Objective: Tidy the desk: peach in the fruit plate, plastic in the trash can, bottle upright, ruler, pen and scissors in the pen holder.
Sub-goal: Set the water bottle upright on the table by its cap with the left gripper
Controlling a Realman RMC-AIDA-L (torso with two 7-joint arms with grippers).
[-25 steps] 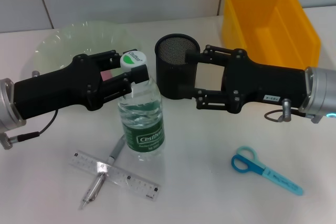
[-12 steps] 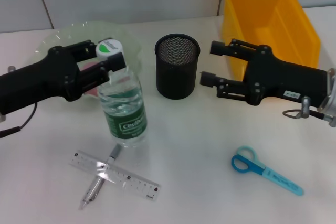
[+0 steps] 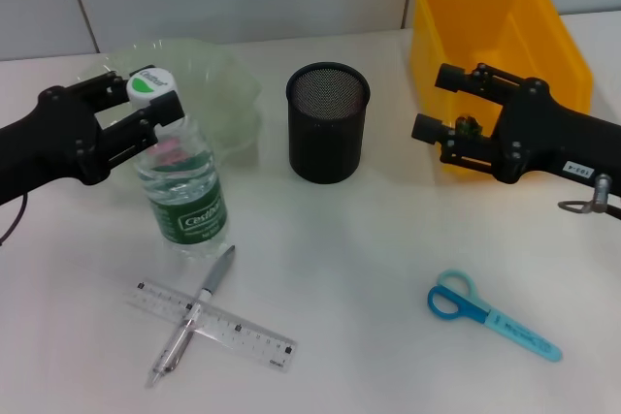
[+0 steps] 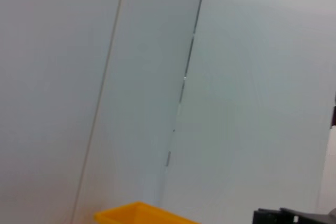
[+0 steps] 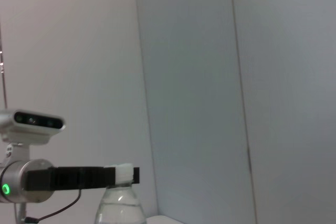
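Two of my jobs look done or nearly so: the clear plastic water bottle with the green label (image 3: pixel 183 184) is held upright over the white surface (image 3: pixel 359 269), and something pink, likely the peach (image 3: pixel 171 152), shows through it from the pale green translucent fruit plate (image 3: pixel 218 84) behind. I see no loose plastic on the surface; whether it sits in the yellow plastic bin (image 3: pixel 505 26) serving as the trash can I cannot tell.

My left gripper (image 3: pixel 146 109) has its jaws clamped on the bottle's neck just under the white cap. My right gripper (image 3: pixel 441 104) hangs with jaws apart, empty, in front of the yellow bin and well clear of the black mesh pen holder (image 3: pixel 328 121), which stands between my two grippers.

Three things remain: the clear plastic ruler (image 3: pixel 213 324) and the grey pen (image 3: pixel 192 312) lying crossed on it, below my left jaws, and the blue-handled scissors (image 3: pixel 490 314) below my right jaws.

Compared with a second ago, my left arm has carried the bottle away from the pen holder toward the fruit plate, and my right gripper has pulled back from the pen holder toward the bin, open all along.
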